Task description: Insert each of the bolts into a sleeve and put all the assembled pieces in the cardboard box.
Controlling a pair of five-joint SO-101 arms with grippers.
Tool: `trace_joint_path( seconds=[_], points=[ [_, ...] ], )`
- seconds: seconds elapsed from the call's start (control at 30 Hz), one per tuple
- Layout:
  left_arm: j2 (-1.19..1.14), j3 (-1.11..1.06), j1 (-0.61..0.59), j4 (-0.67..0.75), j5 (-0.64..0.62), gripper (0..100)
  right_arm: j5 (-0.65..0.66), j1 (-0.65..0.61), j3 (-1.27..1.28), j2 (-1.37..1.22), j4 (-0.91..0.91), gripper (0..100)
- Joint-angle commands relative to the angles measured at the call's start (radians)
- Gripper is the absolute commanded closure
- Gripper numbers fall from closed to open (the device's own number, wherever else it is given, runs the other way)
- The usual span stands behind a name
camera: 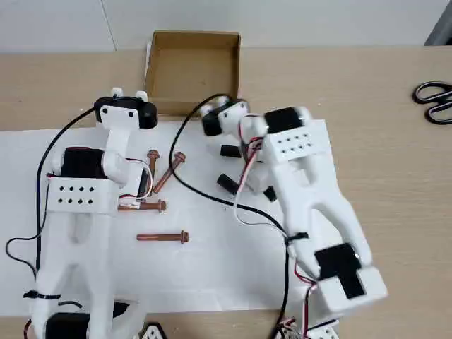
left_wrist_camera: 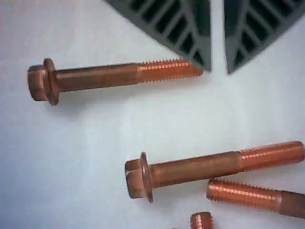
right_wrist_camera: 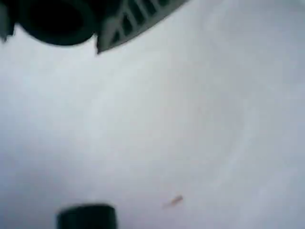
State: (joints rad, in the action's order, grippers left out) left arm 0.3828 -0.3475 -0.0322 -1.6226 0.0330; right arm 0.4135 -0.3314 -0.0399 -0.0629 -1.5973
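High view: the left claw hangs low over the white sheet on the desk. Four copper bolts lie loose just beside it. The black sleeves lie farther out, toward the other arm, and the cardboard box stands well beyond, with no assembled piece in it yet.

Left wrist view: the claw is parted by a narrow gap and grips nothing. Its tips sit right at the threaded end of the nearest bolt. For a sound pick, I judge it should spread wider, straddle the plain shank near the head, and close square across it. That leaves the thread free to enter a sleeve.

Right wrist view: one dark sleeve sits right against the right claw. I cannot tell whether the claw grips it.
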Motion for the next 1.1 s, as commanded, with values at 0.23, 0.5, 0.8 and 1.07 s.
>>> trace_joint_path(
  seconds=[0.23, 0.5, 0.8, 1.07],
  points=[
    [-0.002, 0.013, -0.006, -0.041, 0.003, 99, -0.048, 0.321, 0.005, 0.252, -0.128, 99.5],
    [-0.284, 0.308, -0.052, -0.13, 0.002, 94, -0.044, 0.545, 0.203, 0.435, -0.128, 99.5],
    [-0.512, 0.458, -0.026, -0.13, 0.003, 94, -0.044, 0.558, 0.391, 0.615, -0.128, 99.5],
    [-0.692, 0.618, 0.002, -0.129, 0.008, 94, -0.044, 0.558, 0.46, 0.656, -0.128, 99.5]
  ],
)
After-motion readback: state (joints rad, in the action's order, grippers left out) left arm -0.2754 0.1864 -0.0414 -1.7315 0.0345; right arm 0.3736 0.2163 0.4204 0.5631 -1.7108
